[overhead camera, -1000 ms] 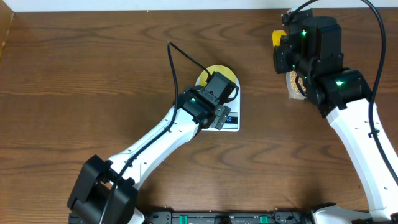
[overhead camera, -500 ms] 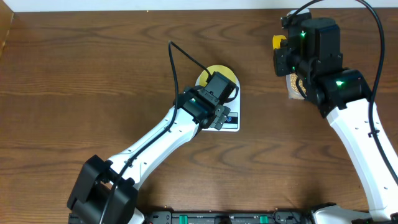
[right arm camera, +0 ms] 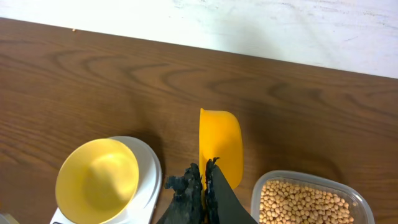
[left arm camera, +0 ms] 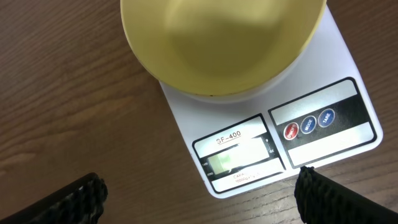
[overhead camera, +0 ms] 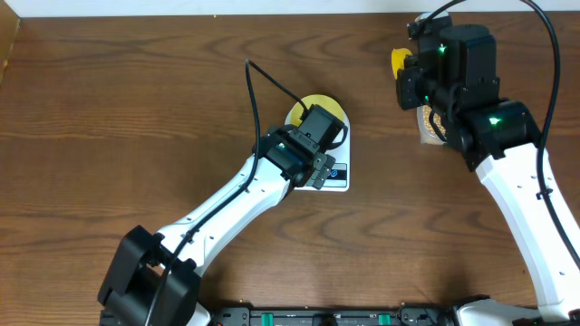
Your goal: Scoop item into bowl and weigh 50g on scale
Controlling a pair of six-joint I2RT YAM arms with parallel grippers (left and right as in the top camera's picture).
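Starting at the right gripper (right arm camera: 204, 178), you find its jaws pressed together on the handle of the yellow scoop (right arm camera: 219, 144). The scoop's long axis runs straight ahead from the fingers, mouth leading. No beans show in it.

Just beside the scoop, to the right in the right wrist view, sits the clear tub (right arm camera: 298, 175) holding the beans (right arm camera: 301, 202). That is the relation the coming move turns on. The beans lie off to one side of the scoop's axis, not ahead of it. In my judgement the scoop must shift sideways and tip mouth-down into the tub before it can load.

Farther off, on the opposite side of the scoop, the bowl (right arm camera: 96, 180) stands on the scale (right arm camera: 149, 168). The left wrist view shows the bowl empty and set toward the back of the platform. The display is lit, but its reading is too small to make out.

The left gripper (left arm camera: 199, 190) hangs over the scale's front edge with its fingers spread wide, gripping nothing.

Your right arm is clearly the nearer one to the beans. The left arm is well apart from the tub.
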